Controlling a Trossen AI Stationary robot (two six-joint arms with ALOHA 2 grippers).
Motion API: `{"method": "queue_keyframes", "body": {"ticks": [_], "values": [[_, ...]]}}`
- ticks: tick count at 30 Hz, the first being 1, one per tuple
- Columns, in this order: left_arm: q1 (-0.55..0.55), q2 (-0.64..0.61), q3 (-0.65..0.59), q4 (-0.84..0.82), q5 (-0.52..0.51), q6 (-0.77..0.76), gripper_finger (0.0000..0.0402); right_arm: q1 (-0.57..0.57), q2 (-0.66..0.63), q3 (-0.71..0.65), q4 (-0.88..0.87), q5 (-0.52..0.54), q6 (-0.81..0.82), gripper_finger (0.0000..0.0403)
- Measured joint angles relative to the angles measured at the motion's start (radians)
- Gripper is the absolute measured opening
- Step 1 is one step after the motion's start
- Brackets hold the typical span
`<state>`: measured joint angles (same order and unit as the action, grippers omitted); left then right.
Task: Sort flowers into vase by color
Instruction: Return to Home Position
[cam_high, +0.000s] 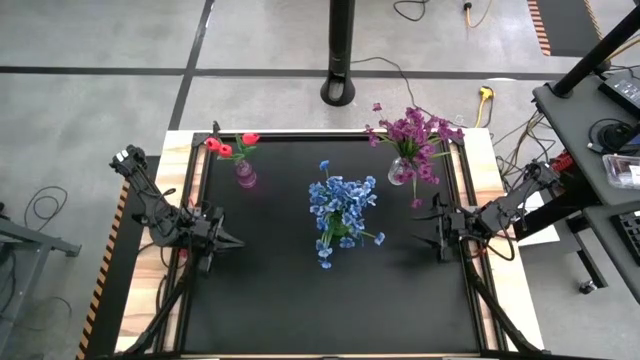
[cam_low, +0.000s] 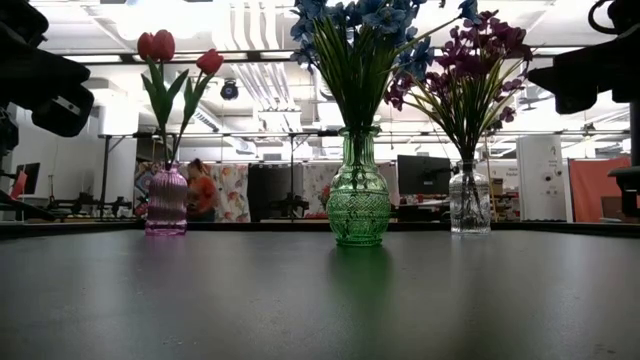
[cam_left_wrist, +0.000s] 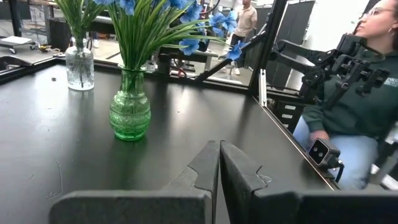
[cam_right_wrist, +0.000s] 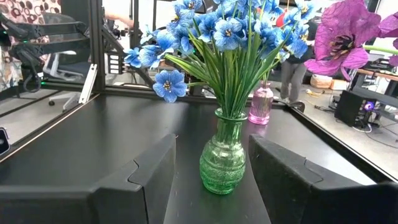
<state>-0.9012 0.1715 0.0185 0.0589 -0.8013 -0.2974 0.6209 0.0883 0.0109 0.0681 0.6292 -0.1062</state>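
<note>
**Hovering pincers at the bench sides, all three vases filled**

The left pincer (cam_high: 232, 240) hangs over the left side of the bench (cam_high: 300, 310). Its fingers are clenched together on nothing and point inward. The right pincer (cam_high: 418, 238) mirrors it over the right side, released, its fingers spread wide and empty. Each arm reaches in across the bench's side rail.

The green vase (cam_low: 359, 205) stands upright between the two pincers at the bench's middle and holds the blue flowers (cam_high: 340, 205). A broad stretch of dark surface separates it from either pincer, though the blue blooms spread well beyond the vase's foot.

Farther back on the left, near the rear edge, the violet vase (cam_high: 245, 177) carries the red tulips (cam_high: 232, 146). It stands well apart from the left pincer. At the rear right, the clear vase (cam_high: 399, 172) holds the purple sprays (cam_high: 415, 135). They fan out over the rear rail and the right rail, and some reach forward towards the right pincer.

The dark surface runs unbroken from the pincers to the front edge. In the left wrist view, a seated person (cam_left_wrist: 367, 93) is just beyond one bench edge.
</note>
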Motion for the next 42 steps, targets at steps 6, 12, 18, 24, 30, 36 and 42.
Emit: {"method": "queue_keyframes", "body": {"ticks": [6,12,18,24,30,36,42], "values": [[0.0,0.0,0.0,0.0,0.0,0.0,0.0,0.0,0.0,0.0,0.001,0.0,0.0,0.0195],[0.0,0.0,0.0,0.0,0.0,0.0,0.0,0.0,0.0,-0.001,0.005,0.0,0.0,0.0195],[0.0,0.0,0.0,0.0,0.0,0.0,0.0,0.0,0.0,-0.001,0.01,0.0,0.0,0.0195],[0.0,0.0,0.0,0.0,0.0,0.0,0.0,0.0,0.0,-0.001,0.012,0.0,0.0,0.0195],[0.0,0.0,0.0,0.0,0.0,0.0,0.0,0.0,0.0,-0.001,0.014,0.0,0.001,0.0195],[0.0,0.0,0.0,0.0,0.0,0.0,0.0,0.0,0.0,-0.001,0.016,0.0,0.0,0.0195],[0.0,0.0,0.0,0.0,0.0,0.0,0.0,0.0,0.0,-0.001,0.018,0.0,0.001,0.0195]]}}
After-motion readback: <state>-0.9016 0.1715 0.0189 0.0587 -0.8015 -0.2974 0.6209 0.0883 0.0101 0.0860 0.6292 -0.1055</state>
